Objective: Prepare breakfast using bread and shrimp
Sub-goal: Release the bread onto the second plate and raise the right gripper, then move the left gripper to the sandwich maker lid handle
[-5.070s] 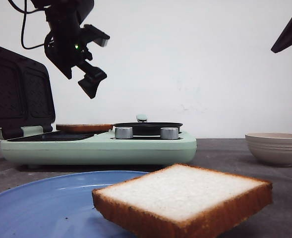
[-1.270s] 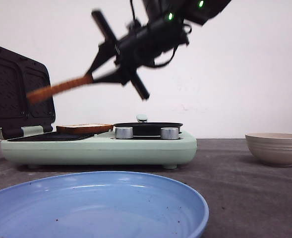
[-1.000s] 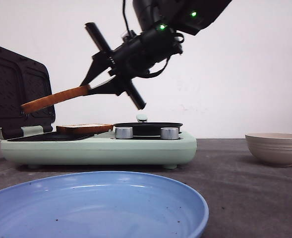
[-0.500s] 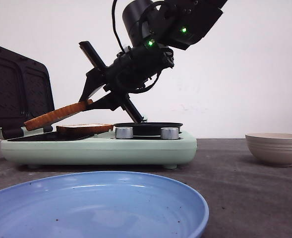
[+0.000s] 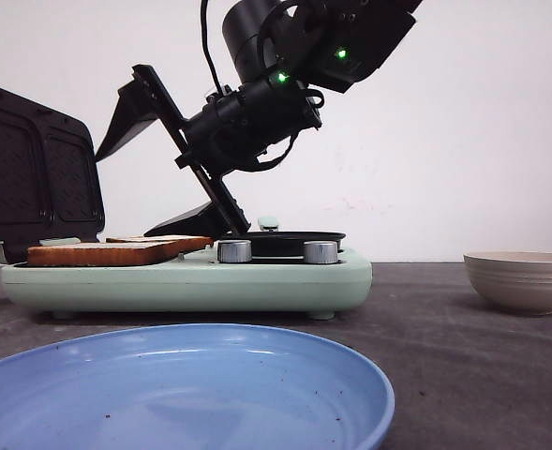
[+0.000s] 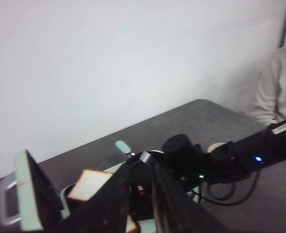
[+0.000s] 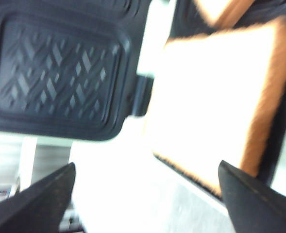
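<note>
Bread (image 5: 97,251) lies on the sandwich maker (image 5: 191,277) beneath the wide-open right claw (image 5: 158,159).

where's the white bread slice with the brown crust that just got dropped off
In the front view, the crusted white bread slice lies flat on the mint-green sandwich maker's left plate, below the open right gripper, overlapping a second slice behind it.

The blue plate (image 5: 163,394) is running off the near edge; motion is blurring the bread (image 7: 215,97) in the right wrist view.
</note>
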Available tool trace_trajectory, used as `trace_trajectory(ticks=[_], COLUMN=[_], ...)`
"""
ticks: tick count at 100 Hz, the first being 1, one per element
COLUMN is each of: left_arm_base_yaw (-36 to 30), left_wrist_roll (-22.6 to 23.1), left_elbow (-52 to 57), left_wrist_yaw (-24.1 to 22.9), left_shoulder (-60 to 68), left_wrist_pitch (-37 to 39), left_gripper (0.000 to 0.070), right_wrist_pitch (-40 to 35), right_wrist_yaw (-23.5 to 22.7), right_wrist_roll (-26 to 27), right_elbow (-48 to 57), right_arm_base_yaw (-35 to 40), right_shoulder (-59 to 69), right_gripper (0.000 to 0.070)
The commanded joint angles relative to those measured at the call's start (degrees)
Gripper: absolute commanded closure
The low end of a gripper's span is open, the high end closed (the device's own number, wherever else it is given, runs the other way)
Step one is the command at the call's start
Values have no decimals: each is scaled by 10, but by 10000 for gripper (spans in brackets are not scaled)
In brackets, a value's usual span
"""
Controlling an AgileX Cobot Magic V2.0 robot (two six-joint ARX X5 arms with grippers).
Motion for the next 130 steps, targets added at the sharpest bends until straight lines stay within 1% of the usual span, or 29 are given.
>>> trace_trajectory(ticks=[1, 7, 12, 14, 17, 22, 26, 32, 33, 45, 54, 58, 64, 74, 80, 89, 97, 111, 122, 127, 130], left_arm_base_yaw=[-4, -4, -4, -4, -4, -4, -4, -4, -4, -4, -3, -1, 4, 23, 37, 61, 81, 116, 164, 193, 209], left_wrist_roll=[2, 4, 3, 3, 4, 6, 10, 17, 19, 36, 36, 36, 35, 30, 19, -4, -28, -33, -92, -106, -106], left_elbow=[12, 12, 12, 12, 12, 11, 8, -5, -8, -54, -104, -126, -160, -216, -248, -289, -315, -329, -329, -329, -329], left_wrist_yaw=[-19, -37, -52, -59, -69, -87, -103, -124, -128, -165, -197, -212, -227, -226, -222, -201, -178, -151, -149, -147, -144], left_shoulder=[1, 1, 1, 1, 1, 1, 1, 1, 1, 2, 2, 2, 1, 1, 1, -2, -8, -19, -32, -37, -37], left_wrist_pitch=[5, 5, 6, 7, 8, 11, 19, 40, 43, 85, 123, 134, 148, 164, 176, 191, 209, 251, 320, 349, 361], left_gripper=[690, 690, 690, 690, 690, 690, 690, 690, 690, 690, 690, 690, 690, 690, 690, 690, 690, 690, 692, 693, 693], right_wrist_pitch=[3, 2, -8, -14, -24, -45, -63, -95, -100, -160, -214, -239, -269, -313, -329, -348, -357, -356, -358, -363, -367], right_wrist_yaw=[-17, -34, -38, -38, -37, -28, -14, 15, 20, 84, 132, 153, 178, 211, 223, 227, 227, 231, 238, 239, 239], right_wrist_roll=[-14, -17, -23, -27, -40, -72, -102, -154, -163, -278, -355, -385, -412, -452, -478, -520, -546, -568, -571, -570, -568], right_elbow=[12, 12, 12, 12, 12, 12, 12, 12, 12, 12, 12, 12, 12, 11, 10, 0, -18, -77, -134, -160, -175], right_arm_base_yaw=[-7, -19, -30, -35, -41, -50, -57, -64, -64, -68, -68, -66, -63, -61, -60, -59, -59, -60, -60, -60, -60], right_shoulder=[-6, -16, -31, -39, -52, -78, -101, -142, -149, -236, -302, -334, -370, -434, -467, -525, -576, -675, -743, -772, -788], right_gripper=[92, 92, 96, 106, 149, 288, 434, 683, 700, 699, 699, 699, 699, 699, 699, 699, 699, 699, 699, 699, 699])
